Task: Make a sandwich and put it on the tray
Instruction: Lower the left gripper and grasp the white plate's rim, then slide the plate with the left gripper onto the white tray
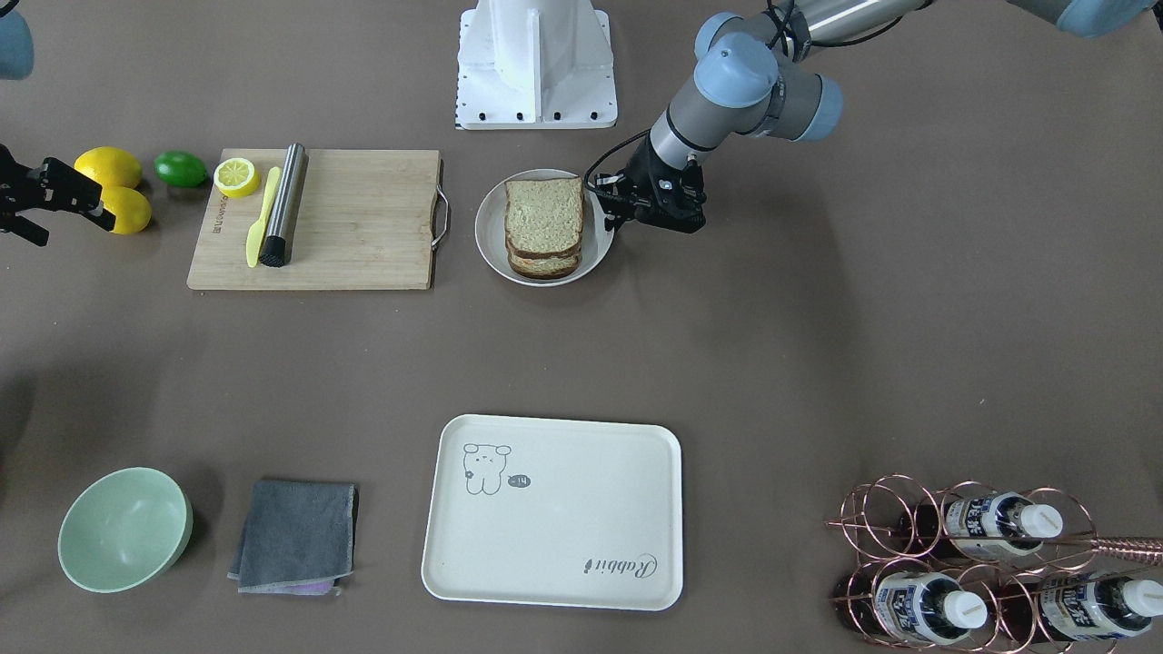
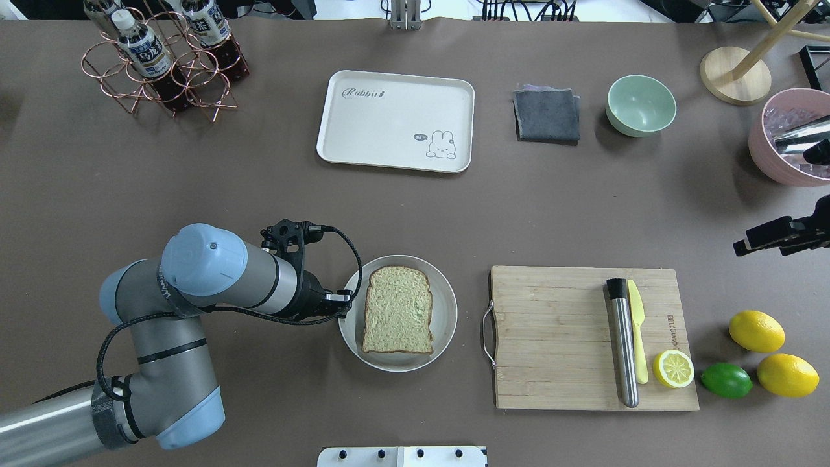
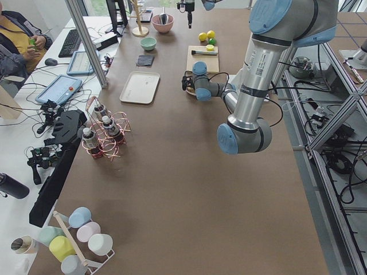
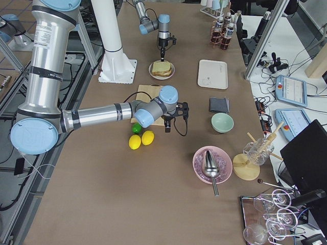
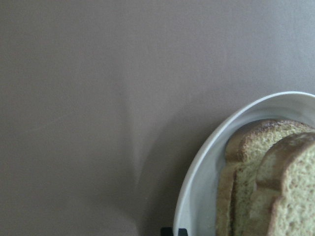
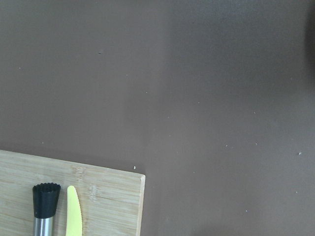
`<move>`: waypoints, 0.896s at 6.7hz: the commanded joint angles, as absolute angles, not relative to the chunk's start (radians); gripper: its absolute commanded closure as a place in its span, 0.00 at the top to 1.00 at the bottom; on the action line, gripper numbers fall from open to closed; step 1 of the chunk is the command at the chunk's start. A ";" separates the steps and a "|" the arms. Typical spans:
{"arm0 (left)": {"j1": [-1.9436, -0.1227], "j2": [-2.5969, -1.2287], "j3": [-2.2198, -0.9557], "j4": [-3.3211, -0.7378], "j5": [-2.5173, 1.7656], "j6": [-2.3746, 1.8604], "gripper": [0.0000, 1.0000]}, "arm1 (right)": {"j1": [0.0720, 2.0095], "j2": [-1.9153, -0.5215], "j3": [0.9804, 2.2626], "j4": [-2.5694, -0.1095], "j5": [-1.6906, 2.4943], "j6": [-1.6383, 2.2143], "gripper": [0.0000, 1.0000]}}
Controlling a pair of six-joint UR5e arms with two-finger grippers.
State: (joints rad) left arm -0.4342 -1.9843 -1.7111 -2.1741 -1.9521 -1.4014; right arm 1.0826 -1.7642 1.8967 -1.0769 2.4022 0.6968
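The sandwich (image 2: 398, 310) is a stack of pale speckled, brown-crusted bread slices on a round white plate (image 2: 445, 305). No egg shows. It also shows in the front view (image 1: 543, 218) and the left wrist view (image 5: 275, 182). My left gripper (image 2: 343, 299) lies low at the plate's left rim, and its fingers look shut on that rim. The cream tray (image 2: 389, 123) lies bare across the table, apart from the plate. My right gripper (image 2: 739, 247) hovers open and empty to the right of the cutting board.
The wooden cutting board (image 2: 557, 337) bears a metal tool (image 2: 622, 344), a yellow knife (image 2: 638, 337) and a half lemon (image 2: 674, 368). Two lemons (image 2: 756, 331) and a lime (image 2: 726, 380) lie beside it. A grey cloth (image 2: 546, 115), green bowl (image 2: 640, 105) and bottle rack (image 2: 162, 65) stand near the tray.
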 commanded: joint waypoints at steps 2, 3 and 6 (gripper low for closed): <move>-0.523 -1.990 -1.707 -2.207 -2.038 -1.417 0.00 | 1.081 -1.764 1.902 -1.077 2.402 0.696 1.00; -0.561 -1.999 -1.691 -2.203 -2.045 -1.411 0.00 | 1.080 -1.761 1.902 -1.077 2.402 0.696 1.00; -0.705 -2.141 -1.507 -2.200 -2.193 -1.332 0.00 | 1.075 -1.756 1.904 -1.077 2.402 0.696 1.00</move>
State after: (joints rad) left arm -0.6539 -2.0972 -1.5702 -2.2010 -2.1433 -1.3779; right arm 1.0764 -1.7587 1.9022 -1.0768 2.4022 0.6964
